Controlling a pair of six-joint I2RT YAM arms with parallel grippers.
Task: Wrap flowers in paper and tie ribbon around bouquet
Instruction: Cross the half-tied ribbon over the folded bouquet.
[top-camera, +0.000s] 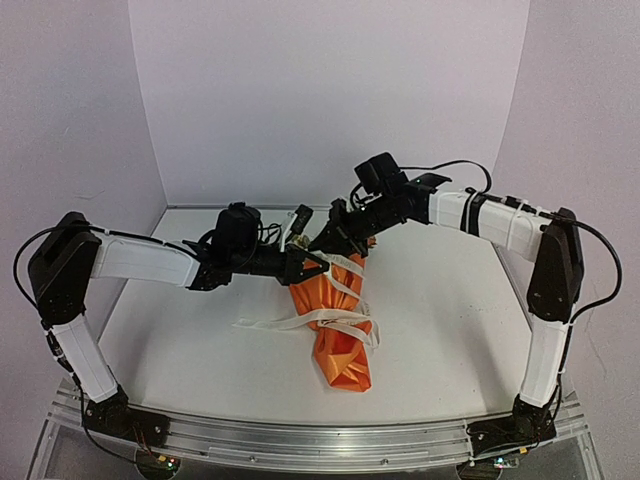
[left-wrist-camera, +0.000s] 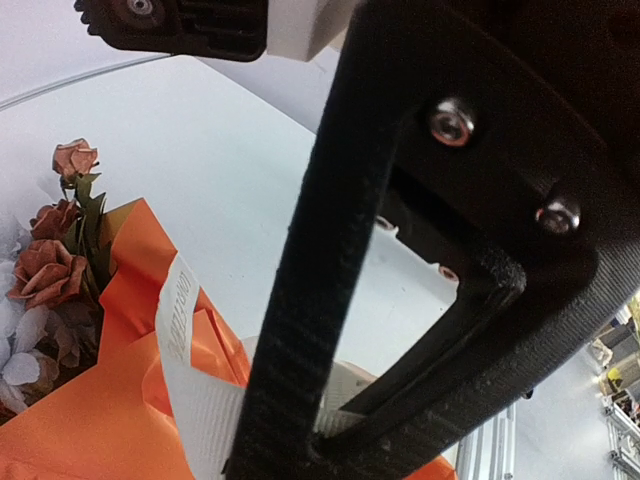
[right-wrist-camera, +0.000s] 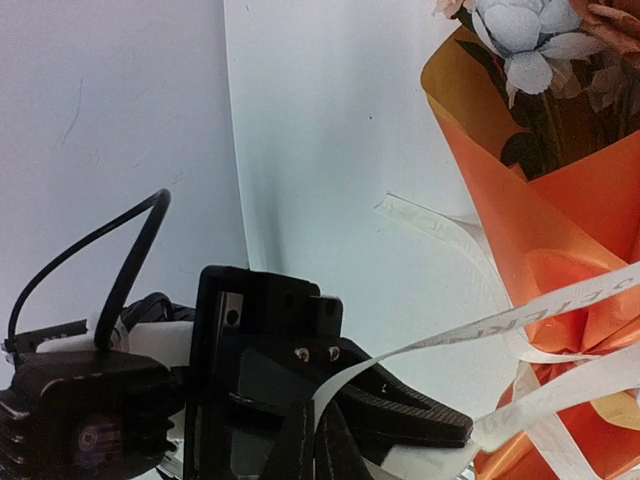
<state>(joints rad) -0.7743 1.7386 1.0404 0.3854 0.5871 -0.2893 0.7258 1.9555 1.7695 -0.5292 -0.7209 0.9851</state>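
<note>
Where the left gripper (top-camera: 314, 263) reaches in from its own side, its jaws stand almost together, pinching a strand of the ribbon (top-camera: 285, 323) that runs out from between them toward the bouquet (top-camera: 342, 345). The bouquet lies on the table (top-camera: 440, 330), its wide end just under the tips of both grippers and its narrow end pointing away from them toward the arm bases. The right gripper (top-camera: 338, 232) hangs just beside the left one, over the bouquet's mouth, with its jaws closed; it pinches a strand of the ribbon too. From the left wrist, the flowers (left-wrist-camera: 50, 270) poke out of the orange paper (left-wrist-camera: 90, 430) left of the fingers (left-wrist-camera: 300, 300), and the lettered ribbon crosses the paper and passes behind the nearer finger
</note>
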